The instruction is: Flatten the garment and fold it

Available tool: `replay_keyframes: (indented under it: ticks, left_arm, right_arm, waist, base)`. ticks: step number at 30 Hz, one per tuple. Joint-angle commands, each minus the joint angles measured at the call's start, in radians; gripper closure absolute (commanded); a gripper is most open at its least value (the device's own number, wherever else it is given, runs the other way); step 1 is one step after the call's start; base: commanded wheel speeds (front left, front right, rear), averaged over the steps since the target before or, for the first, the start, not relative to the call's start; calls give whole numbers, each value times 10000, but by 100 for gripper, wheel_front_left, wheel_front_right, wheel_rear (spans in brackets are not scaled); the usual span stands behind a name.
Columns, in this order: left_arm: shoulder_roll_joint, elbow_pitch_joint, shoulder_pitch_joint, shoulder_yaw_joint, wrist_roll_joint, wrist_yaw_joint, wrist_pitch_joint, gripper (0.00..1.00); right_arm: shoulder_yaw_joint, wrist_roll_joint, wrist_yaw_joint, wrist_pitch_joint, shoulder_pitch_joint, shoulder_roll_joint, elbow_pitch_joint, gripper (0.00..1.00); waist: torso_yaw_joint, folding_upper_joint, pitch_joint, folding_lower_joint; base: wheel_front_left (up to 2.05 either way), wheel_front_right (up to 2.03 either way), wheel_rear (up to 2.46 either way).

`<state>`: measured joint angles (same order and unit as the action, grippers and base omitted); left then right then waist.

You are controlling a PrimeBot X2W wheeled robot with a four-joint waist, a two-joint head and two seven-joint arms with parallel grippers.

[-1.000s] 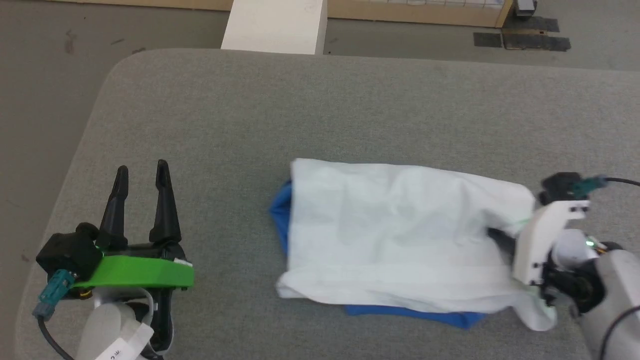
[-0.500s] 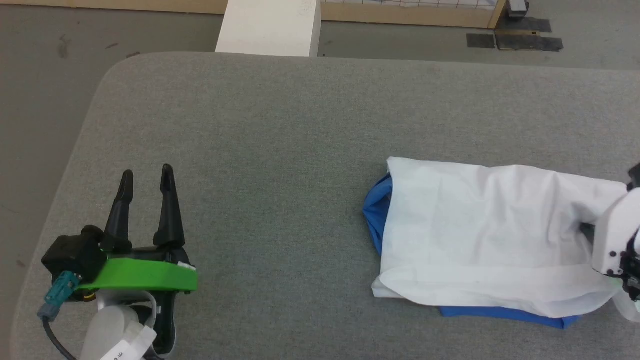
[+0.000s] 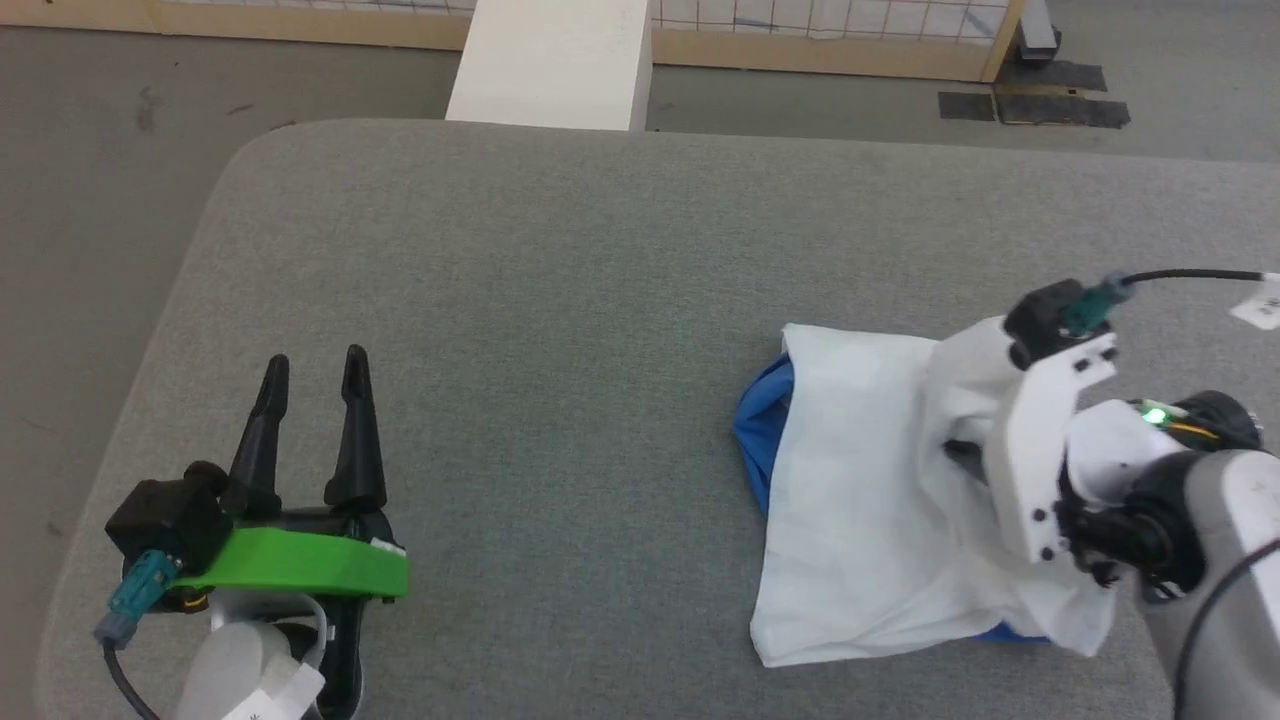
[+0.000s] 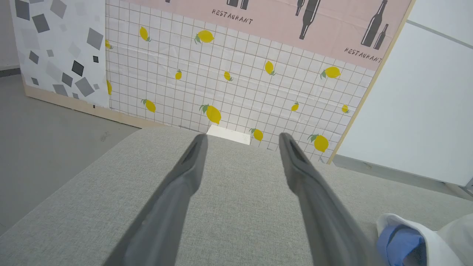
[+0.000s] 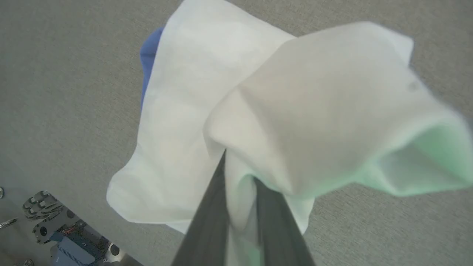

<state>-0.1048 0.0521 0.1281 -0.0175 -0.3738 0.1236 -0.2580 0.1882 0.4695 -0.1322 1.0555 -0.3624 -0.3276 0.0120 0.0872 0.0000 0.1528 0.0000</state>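
Between the right jaws: a white fold of the garment (image 5: 236, 122), pinched; the jaws stand narrow, nearly together, with cloth running down between the two fingers (image 5: 207, 221)
Over the right jaws: a bunch of the white cloth, raised off the desk (image 3: 600, 250) and draped above and around the fingertips
Beyond the right jaws: the rest of the garment lying on the desk, reaching away toward the left jaws' side; a blue sleeve (image 3: 758, 430) peeks out at the edge farthest from the grip
Left jaws: wide apart, nothing between them; they sit over bare desk, pointing toward its far edge
To the right of the left jaws: the garment, well apart from them
Ahead of the left jaws: past the desk's far edge, a white block (image 3: 550, 60); behind it a tiled wall panel (image 4: 240, 85) printed with lemons
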Motion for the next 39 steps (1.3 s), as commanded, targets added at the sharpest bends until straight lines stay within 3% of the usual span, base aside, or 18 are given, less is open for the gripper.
replay_keyframes:
  ticks: [1, 13, 18, 19, 20, 21, 33, 39]
  left_arm:
    - [-22, 9, 17, 28, -157, 70, -38, 0]
    - [-24, -7, 69, 147, -259, 71, -38, 0]
    - [19, 30, 122, 205, -270, 71, -38, 0]
    - [27, 41, 133, 222, -273, 71, -38, 0]
    - [32, 53, 138, 235, -276, 71, -38, 0]
    - [36, 63, 134, 230, -277, 71, -38, 0]
    - [19, 104, -286, 115, -166, 71, -38, 0]
    - [-71, 43, -396, 95, 77, 70, -38, 0]
  right_arm:
    - [155, -106, 15, -128, -252, 237, 238, 100]
    - [463, -1074, 15, -1121, -1286, 1549, 2890, 100]
    - [542, -1368, 15, -1563, -1545, 1819, 3736, 100]
    - [582, -1401, 15, -1659, -1587, 1859, 3858, 67]
    - [616, -1408, 15, -1764, -1624, 1886, 3910, 13]
    - [684, -1405, 15, -1904, -1665, 1913, 3938, 0]
    - [2241, -130, 15, -2786, -1873, 1859, 2400, 0]
    - [1481, -399, 15, -3809, -1545, 1654, 1421, 0]
  waist:
    - [135, 0, 46, 0]
    - [706, 0, 378, 0]
    - [799, 0, 442, 0]
    - [809, 0, 438, 0]
    - [813, 0, 427, 0]
    - [803, 0, 388, 0]
    - [116, 0, -480, 0]
    - [-276, 0, -673, 0]
  base:
    - [0, 0, 0]
    - [0, 0, 0]
    - [0, 0, 0]
    - [0, 0, 0]
    - [0, 0, 0]
    - [0, 0, 0]
    - [0, 0, 0]
    - [0, 0, 0]
